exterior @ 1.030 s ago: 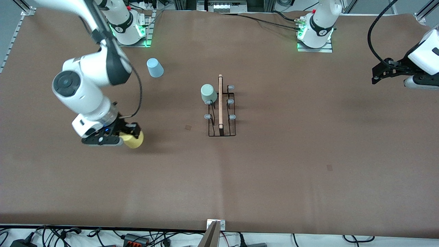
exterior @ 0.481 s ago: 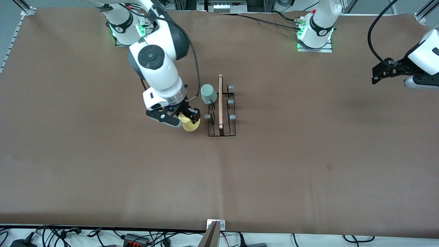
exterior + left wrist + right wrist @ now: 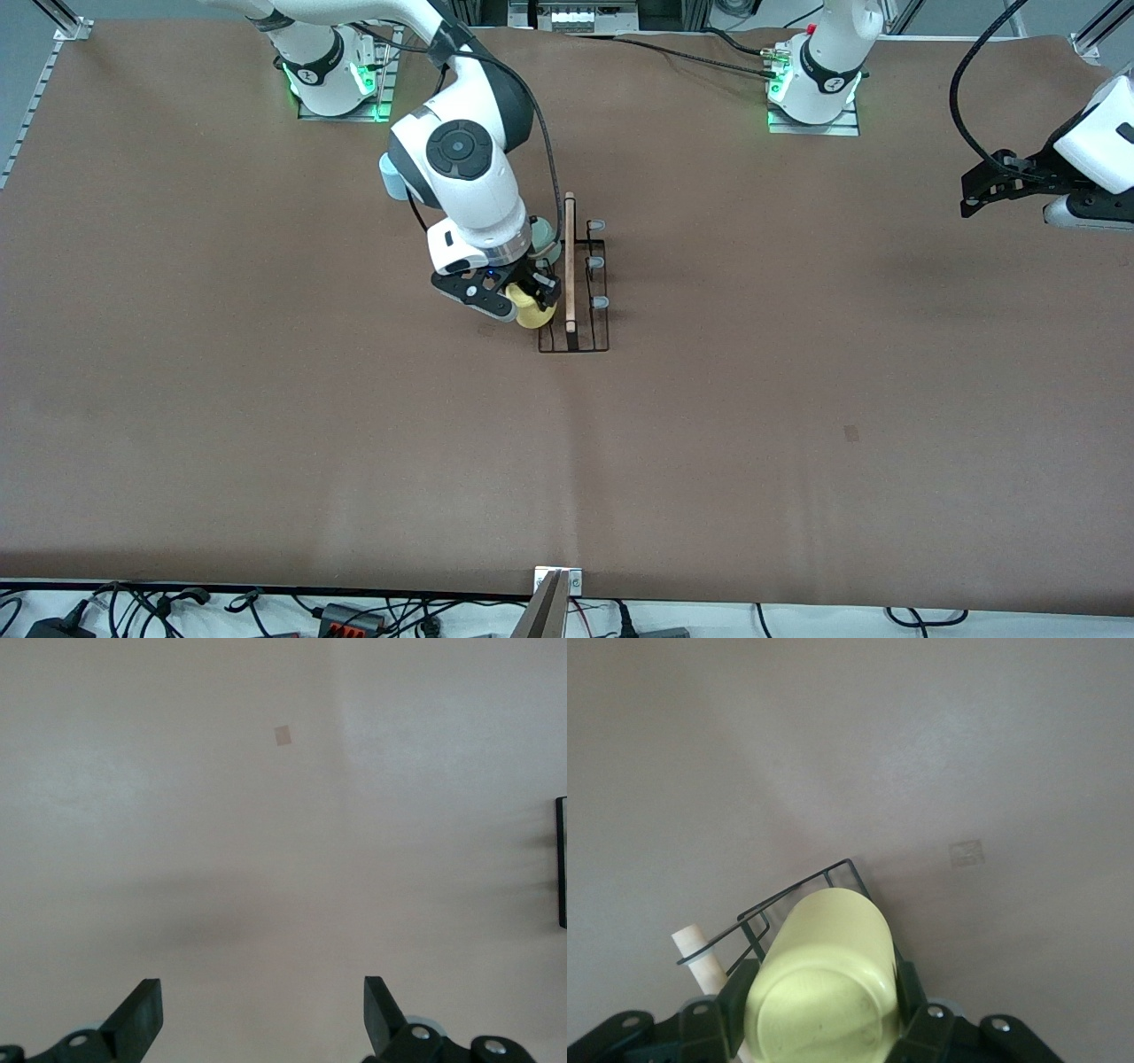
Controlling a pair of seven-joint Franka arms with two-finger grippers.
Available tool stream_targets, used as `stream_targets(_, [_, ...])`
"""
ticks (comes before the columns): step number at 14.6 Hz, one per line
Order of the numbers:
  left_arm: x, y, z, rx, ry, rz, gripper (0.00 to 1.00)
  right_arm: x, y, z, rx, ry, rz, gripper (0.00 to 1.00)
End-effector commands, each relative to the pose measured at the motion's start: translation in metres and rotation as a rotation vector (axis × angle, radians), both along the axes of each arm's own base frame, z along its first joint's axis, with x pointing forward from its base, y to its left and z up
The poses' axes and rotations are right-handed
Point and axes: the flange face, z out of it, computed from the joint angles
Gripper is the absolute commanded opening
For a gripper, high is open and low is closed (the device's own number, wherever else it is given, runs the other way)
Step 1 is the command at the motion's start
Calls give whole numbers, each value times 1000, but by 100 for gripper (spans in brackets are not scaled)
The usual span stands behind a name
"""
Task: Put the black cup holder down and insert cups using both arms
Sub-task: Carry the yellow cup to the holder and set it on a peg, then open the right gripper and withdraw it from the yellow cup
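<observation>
The right hand (image 3: pixel 530 301) grips the yellow cup (image 3: pixel 534 315) upended over a free peg of the black cup holder (image 3: pixel 574 283), at the table's (image 3: pixel 797 399) centre. The left hand (image 3: pixel 261 1014) waits open at three o'clock.

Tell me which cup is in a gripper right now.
The yellow cup: the right gripper is shut on it at the black rack. The green cup sits on a rack peg; the blue cup stands on the table.
</observation>
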Motion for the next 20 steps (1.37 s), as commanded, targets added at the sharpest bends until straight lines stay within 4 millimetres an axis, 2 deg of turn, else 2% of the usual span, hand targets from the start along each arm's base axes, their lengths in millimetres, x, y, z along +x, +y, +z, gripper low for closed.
stream_targets(1, [2, 1, 5, -17, 4, -16, 100, 6, 6, -6, 8, -17, 1, 100])
stream_targets(3, [2, 1, 5, -17, 4, -16, 100, 20, -14, 13, 18, -25, -26, 100])
stream_targets(6, [2, 1, 5, -17, 4, -16, 100, 42, -88, 75, -26, -1, 25, 100])
stream_targets(7, [2, 1, 5, -17, 4, -16, 100, 50, -124, 100, -35, -1, 59, 100])
stream_targets(9, [2, 1, 5, -17, 4, -16, 100, 61, -212, 142, -68, 19, 133, 100])
stream_targets(11, [2, 1, 5, -17, 4, -16, 100, 66, -290, 177, -89, 20, 178, 100])
stream_targets(13, [2, 1, 5, -17, 4, -16, 100, 68, -380, 202, -110, 17, 248, 100])
stream_targets(16, [2, 2, 5, -17, 4, -14, 100, 57, -472, 228, -147, 8, 326, 100])
stream_targets(17, [2, 1, 5, -17, 4, -16, 100, 49, -491, 242, -155, -7, 300, 100])
stream_targets(20, [2, 1, 5, -17, 4, -16, 100, 34, -506, 258, -154, 56, 273, 100])
